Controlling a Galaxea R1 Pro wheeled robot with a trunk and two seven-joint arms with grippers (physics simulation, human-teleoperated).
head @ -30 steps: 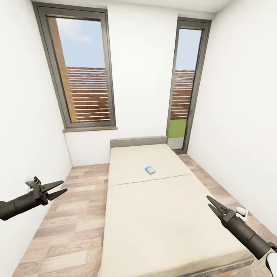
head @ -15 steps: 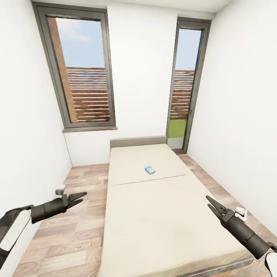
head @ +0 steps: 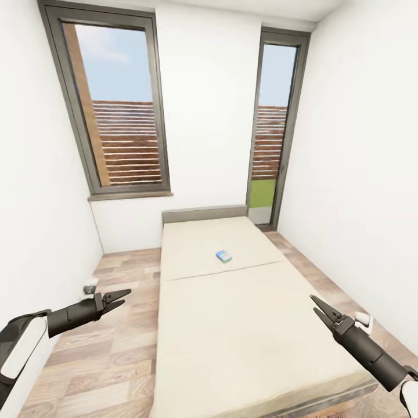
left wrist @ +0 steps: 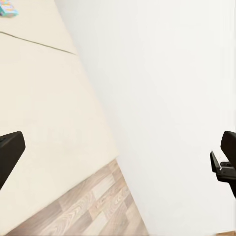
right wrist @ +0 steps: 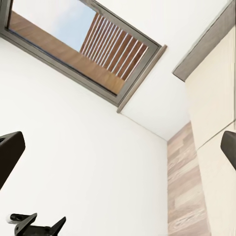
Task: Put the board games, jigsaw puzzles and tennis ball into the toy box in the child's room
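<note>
A small blue board game [head: 224, 255] lies flat on the beige bed [head: 244, 331], just beyond the mattress seam; its corner also shows in the left wrist view [left wrist: 7, 9]. My left gripper [head: 121, 297] hangs open over the floor to the left of the bed, pointing toward the mattress, well short of the game. At the bed's near right edge my right gripper [head: 317, 305] is held open with nothing in it. Table, toy box, jigsaw puzzles and tennis ball are out of view.
White walls close in on both sides. A tall window [head: 119, 110] and a narrow glass door [head: 270, 130] stand behind the grey headboard [head: 203, 214]. Strips of wood floor [head: 113, 354] run along the bed's left and right sides.
My left arm has dropped and swung in toward the bed, now pointing at the mattress. The head view has shifted a little. The right arm has held still.
</note>
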